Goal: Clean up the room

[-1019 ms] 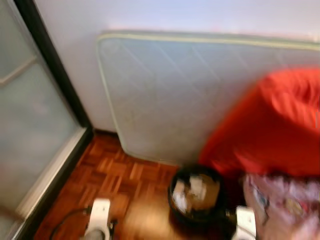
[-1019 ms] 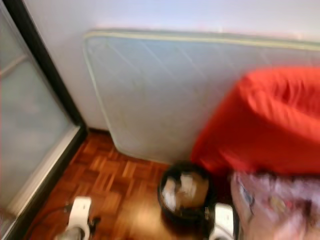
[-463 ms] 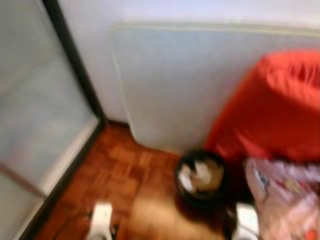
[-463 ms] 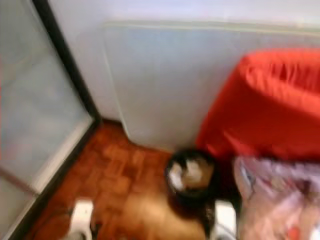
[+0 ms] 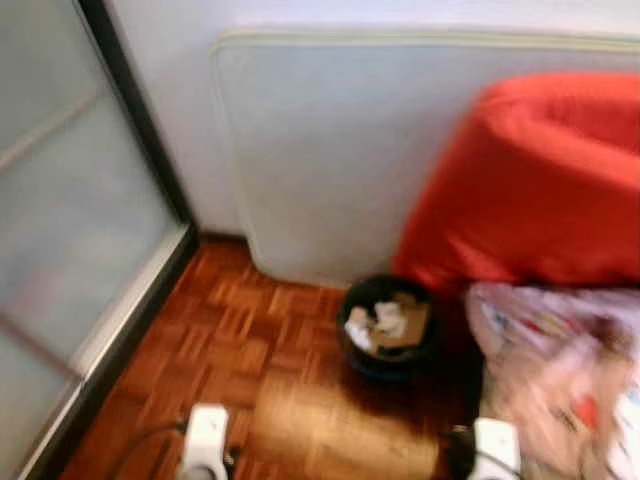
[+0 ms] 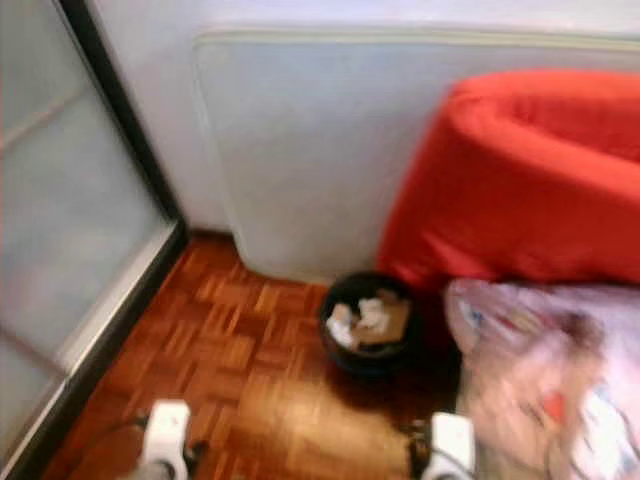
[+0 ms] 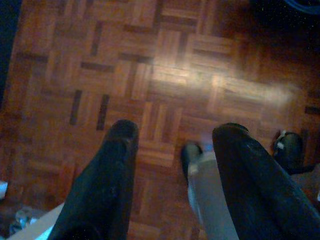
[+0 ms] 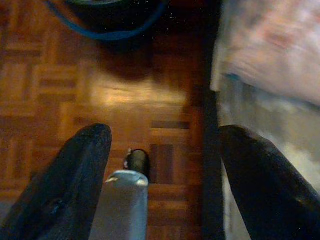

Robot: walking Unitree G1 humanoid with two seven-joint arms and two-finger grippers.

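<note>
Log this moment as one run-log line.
scene: black bin holding paper scraps on parquet | right of it: plastic bag | left hand open, empty | right hand open, empty

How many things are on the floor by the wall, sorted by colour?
Red: 1, the beanbag
Black: 1, the bin with paper scraps inside
Pale blue-grey: 1, the mattress leaning on the wall
Clear with mixed colours: 1, the plastic bag
Total: 4

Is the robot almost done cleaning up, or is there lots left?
Some trash already sits in the black bin by the red beanbag. Nothing is in hand: the left gripper and right gripper hang open over the wood floor. A full plastic bag sits beside the bin, so work remains.
</note>
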